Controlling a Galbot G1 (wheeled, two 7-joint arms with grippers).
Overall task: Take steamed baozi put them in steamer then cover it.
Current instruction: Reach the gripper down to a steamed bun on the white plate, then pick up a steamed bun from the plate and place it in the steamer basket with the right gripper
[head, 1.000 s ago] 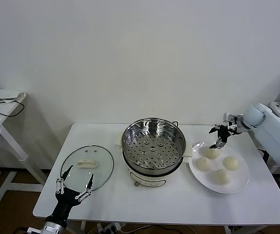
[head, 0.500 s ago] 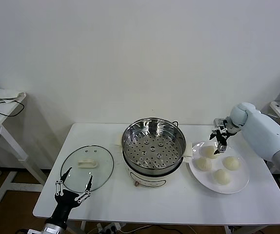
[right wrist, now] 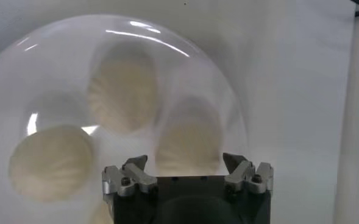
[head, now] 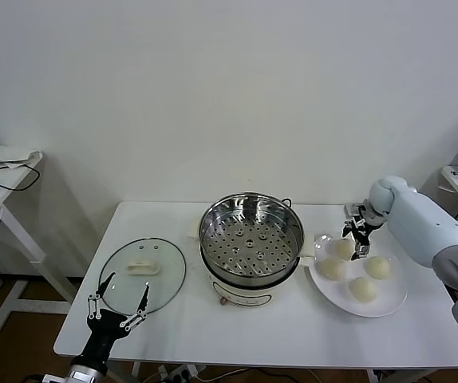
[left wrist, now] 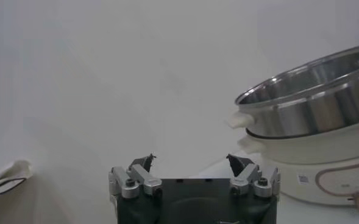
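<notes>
Right gripper (head: 357, 237) hangs wide open right above the rear bun of the steamed baozi (head: 343, 248) on the white plate (head: 392, 301), beside the steamer (head: 251, 237). Left gripper (head: 119, 299), also open, sits by the glass lid (head: 143, 272).

white table (head: 293, 331), glass lid (head: 143, 270), white plate (head: 388, 300)

Shiny perforated metal steamer (head: 251, 239)

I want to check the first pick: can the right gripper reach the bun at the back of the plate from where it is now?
Probably yes. The right gripper hangs open just above that baozi on the plate, with nothing between them.
</notes>
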